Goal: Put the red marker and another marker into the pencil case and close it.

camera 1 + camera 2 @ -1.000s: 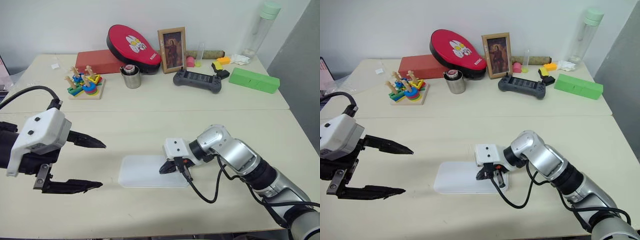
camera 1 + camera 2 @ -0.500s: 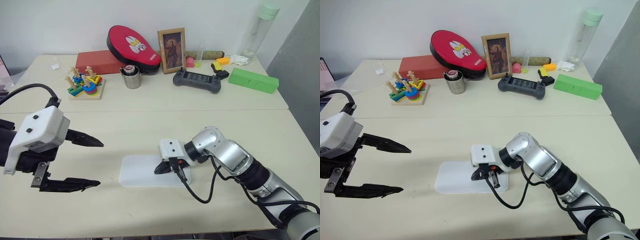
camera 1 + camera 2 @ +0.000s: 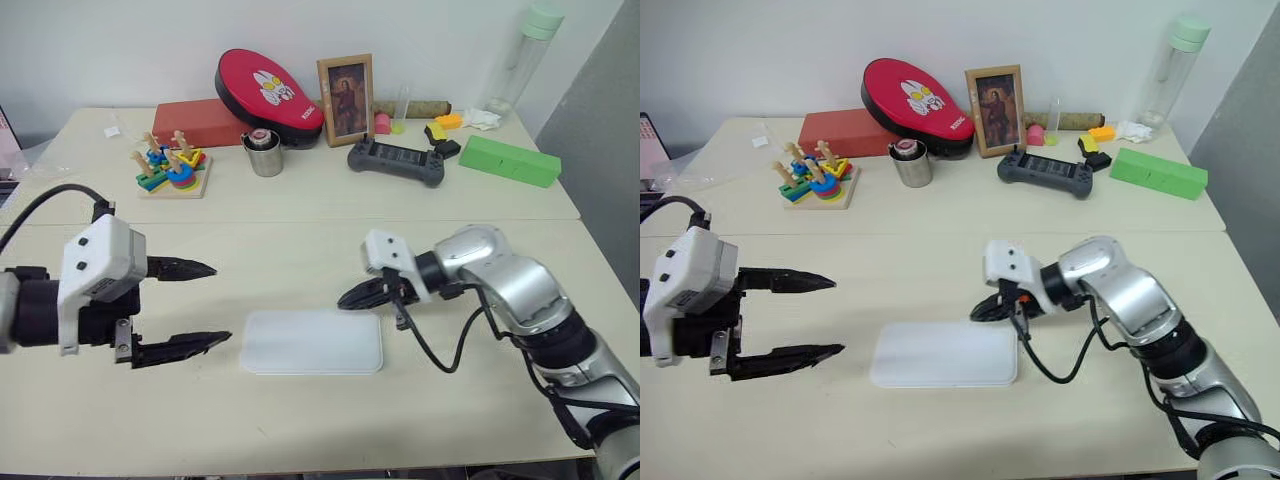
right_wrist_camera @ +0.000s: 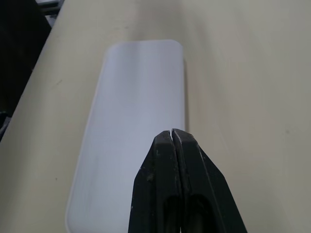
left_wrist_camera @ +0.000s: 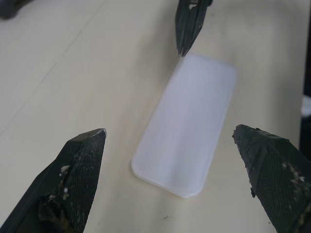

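The pencil case (image 3: 312, 341) lies flat and closed on the near table, a white box with rounded corners. The red marker and the other marker are out of view. My right gripper (image 3: 343, 299) is shut on nothing and hangs just above the table by the case's far right corner, apart from the lid. In the right wrist view its shut fingertips (image 4: 171, 133) point along the case (image 4: 136, 107). My left gripper (image 3: 222, 302) stands open to the left of the case, clear of it. The left wrist view shows the case (image 5: 187, 121) between its spread fingers.
Along the back of the far table stand a stacking toy (image 3: 172, 170), a metal cup (image 3: 264, 155), a red pad (image 3: 267, 85), a picture frame (image 3: 345, 86), a game controller (image 3: 395, 160), a green box (image 3: 508, 160) and a bottle (image 3: 522, 55).
My right gripper has lifted off the case's lid and drawn back to the right, still shut. The left gripper has sunk a little and turned toward the case. The case lies as before.
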`<state>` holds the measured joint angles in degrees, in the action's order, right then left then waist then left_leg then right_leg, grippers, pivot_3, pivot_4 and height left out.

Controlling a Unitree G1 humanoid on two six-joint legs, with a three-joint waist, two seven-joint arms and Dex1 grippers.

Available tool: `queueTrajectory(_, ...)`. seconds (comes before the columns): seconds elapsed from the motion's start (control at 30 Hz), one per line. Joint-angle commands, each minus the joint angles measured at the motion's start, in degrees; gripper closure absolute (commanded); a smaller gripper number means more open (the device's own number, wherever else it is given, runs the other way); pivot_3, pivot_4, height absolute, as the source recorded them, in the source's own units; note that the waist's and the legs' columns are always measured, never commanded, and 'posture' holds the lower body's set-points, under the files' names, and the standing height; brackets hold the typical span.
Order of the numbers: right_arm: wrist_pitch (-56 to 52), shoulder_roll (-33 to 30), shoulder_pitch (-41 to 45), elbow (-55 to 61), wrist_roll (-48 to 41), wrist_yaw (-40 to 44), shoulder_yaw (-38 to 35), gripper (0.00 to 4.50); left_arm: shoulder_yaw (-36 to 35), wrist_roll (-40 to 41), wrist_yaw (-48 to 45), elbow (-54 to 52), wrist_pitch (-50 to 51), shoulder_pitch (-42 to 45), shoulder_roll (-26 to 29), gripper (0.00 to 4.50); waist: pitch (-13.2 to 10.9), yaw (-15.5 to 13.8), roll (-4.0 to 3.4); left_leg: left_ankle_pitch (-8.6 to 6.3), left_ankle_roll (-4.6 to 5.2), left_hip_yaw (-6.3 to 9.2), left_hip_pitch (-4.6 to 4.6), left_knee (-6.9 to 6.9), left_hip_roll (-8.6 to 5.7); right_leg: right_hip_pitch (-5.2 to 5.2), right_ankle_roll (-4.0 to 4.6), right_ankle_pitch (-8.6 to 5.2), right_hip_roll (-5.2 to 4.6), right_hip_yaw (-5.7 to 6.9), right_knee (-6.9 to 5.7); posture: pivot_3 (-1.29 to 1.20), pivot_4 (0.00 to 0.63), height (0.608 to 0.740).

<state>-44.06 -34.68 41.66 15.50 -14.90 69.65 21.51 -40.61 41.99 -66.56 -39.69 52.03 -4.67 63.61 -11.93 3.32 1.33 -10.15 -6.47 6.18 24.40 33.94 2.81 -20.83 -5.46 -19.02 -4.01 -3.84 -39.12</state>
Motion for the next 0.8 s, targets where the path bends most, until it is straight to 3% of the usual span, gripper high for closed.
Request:
queueTrajectory(0.03, 1.2, -4.1, -2.2, -0.1, 0.1, -2.1, -4.8, 4.49, 0.1, -4.7, 7.8, -0.6, -2.5, -3.2, -5.3, 0.0, 0.0, -0.1, 0.02, 0.0, 0.0, 0.01, 0.0, 0.0, 0.0, 0.0, 0.0, 0.0, 0.0, 0.01, 0.01, 0.0, 0.15, 0.74)
queueTrajectory(0.37, 3.8, -11.0, -10.8, -4.1, 2.9, -8.8, -10.4, 4.49, 1.3, -11.1, 19.5, 3.4, -11.8, -10.1, -20.7, 0.0, 0.0, -0.1, 0.04, 0.0, 0.0, 0.01, 0.01, 0.02, 0.0, 0.01, 0.06, 0.04, 0.0, 0.0, 0.04, 0.0, 0.15, 0.74)
queueTrajectory(0.8, 6.6, -17.8, -17.9, -7.4, 2.0, -10.3, -17.5, 4.49, 3.1, -17.3, 26.5, 8.7, -19.6, -13.9, -25.8, 0.0, 0.1, -0.4, 0.08, 0.0, 0.0, 0.03, -0.04, 0.12, -0.01, 0.18, 0.0, 0.07, 0.0, 0.01, 0.1, 0.0, 0.15, 0.74)
